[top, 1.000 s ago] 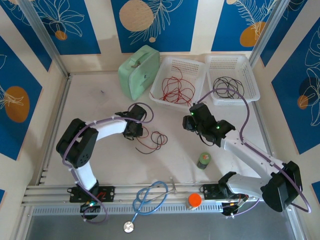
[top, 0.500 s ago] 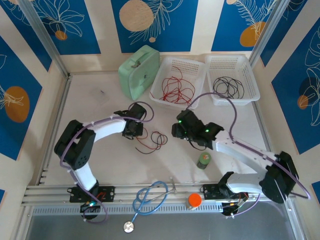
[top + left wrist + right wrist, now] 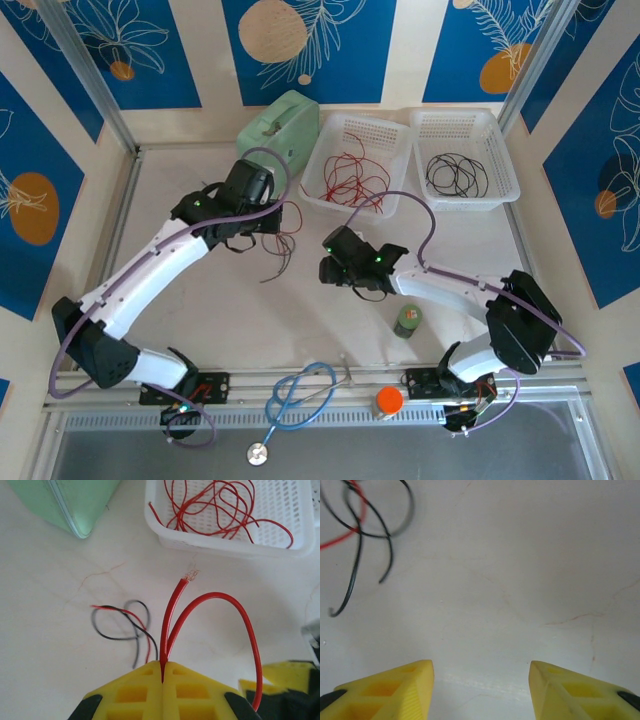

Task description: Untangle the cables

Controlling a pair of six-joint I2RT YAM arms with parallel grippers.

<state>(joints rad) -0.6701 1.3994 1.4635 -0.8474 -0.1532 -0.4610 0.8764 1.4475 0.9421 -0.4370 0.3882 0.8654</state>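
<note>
The white table (image 3: 300,320) ran out to metal rails at its sides and near edge; the widest bare stretch lay on its left half and in the centre just before the arms' bases. The left arm reached far forward, its left gripper (image 3: 268,220) close beside the pale green case (image 3: 285,125) and the near-left corner of the left basket (image 3: 318,158). Its yellow fingers (image 3: 135,695) were pressed fully together, pinching a doubled red cable (image 3: 220,597) whose frayed end pointed at the basket wall; the rest arched off to the right. The right gripper (image 3: 327,270) hung over mid-table with its jaws parted about halfway and nothing between them (image 3: 480,667); clear surface lay under it. Red coils (image 3: 350,180) lay inside the left basket; a black coil (image 3: 458,175) lay in the right basket (image 3: 505,150). A blue stethoscope (image 3: 300,395) crossed the near rail; a small green jar (image 3: 407,320) stood beside the right forearm. The black cable (image 3: 116,638), crossed by a red strand, dangled below the left gripper, between the two grippers.
</note>
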